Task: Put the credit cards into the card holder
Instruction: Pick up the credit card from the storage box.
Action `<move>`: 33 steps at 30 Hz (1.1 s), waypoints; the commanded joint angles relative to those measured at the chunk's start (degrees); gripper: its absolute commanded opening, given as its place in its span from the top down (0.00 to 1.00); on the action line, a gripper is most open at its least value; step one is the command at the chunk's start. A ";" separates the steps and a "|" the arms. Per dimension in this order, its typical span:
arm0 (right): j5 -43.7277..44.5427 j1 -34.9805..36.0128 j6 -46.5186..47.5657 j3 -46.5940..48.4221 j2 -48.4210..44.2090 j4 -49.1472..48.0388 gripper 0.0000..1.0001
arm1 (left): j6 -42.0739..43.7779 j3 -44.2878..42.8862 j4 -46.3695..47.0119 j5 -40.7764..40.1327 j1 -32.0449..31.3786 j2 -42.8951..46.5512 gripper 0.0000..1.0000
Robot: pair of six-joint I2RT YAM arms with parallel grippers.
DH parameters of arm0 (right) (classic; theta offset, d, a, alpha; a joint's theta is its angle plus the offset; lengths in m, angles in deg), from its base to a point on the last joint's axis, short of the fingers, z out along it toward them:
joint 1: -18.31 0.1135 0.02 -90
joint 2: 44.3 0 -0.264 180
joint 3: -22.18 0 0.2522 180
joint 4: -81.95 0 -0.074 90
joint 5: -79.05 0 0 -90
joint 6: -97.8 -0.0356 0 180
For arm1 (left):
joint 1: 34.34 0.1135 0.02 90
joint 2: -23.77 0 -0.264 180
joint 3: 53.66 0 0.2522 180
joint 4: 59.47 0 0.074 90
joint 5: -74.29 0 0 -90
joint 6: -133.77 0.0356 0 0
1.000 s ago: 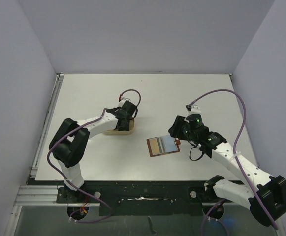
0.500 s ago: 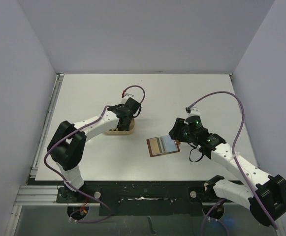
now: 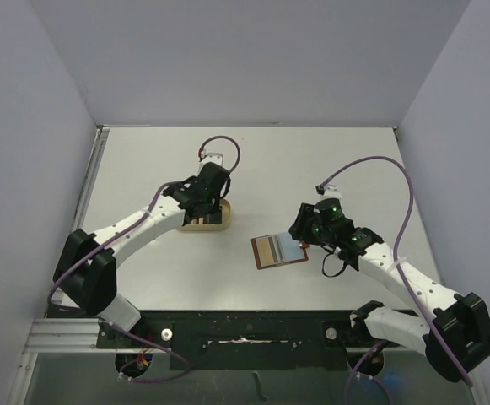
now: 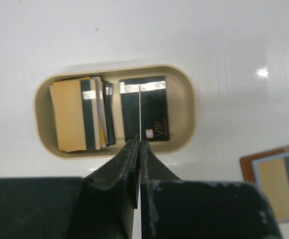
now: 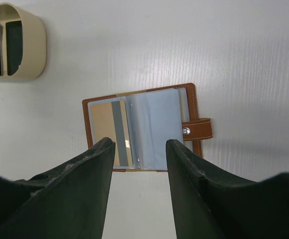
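Note:
My left gripper (image 4: 139, 142) is shut on a thin credit card (image 4: 140, 107), seen edge-on and sticking out past the fingertips above the tan tray (image 4: 186, 107). More credit cards lie in the tray: a tan stack (image 4: 72, 114) and a black one (image 4: 151, 127). In the top view the left gripper (image 3: 203, 192) hangs over the tray (image 3: 217, 224). The card holder (image 5: 144, 124) lies open on the table with a tan card (image 5: 104, 129) in its left pocket. My right gripper (image 5: 140, 142) hovers open above the holder's near edge.
The holder's snap tab (image 5: 199, 128) points right. In the top view the card holder (image 3: 278, 251) lies between the two arms, and the right arm's purple cable (image 3: 396, 181) loops above the table's right side. The table's side walls stand close on both sides.
My left gripper has shut on a card and lifted from the tray, drawing back toward the far side. The right arm and card holder have not moved.

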 commanded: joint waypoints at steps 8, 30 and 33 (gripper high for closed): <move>-1.42 -4.70 2.76 -0.10 8.83 -2.70 0.54 | -12.91 11.37 18.80 28.42 1.53 11.37 1.00; -4.91 0.59 -4.63 -4.54 15.04 -5.49 0.67 | -31.90 27.19 42.42 40.05 0.70 9.87 1.00; -5.04 2.14 -6.06 -4.84 13.96 -5.56 0.68 | -31.49 27.26 42.87 40.30 0.47 9.17 1.00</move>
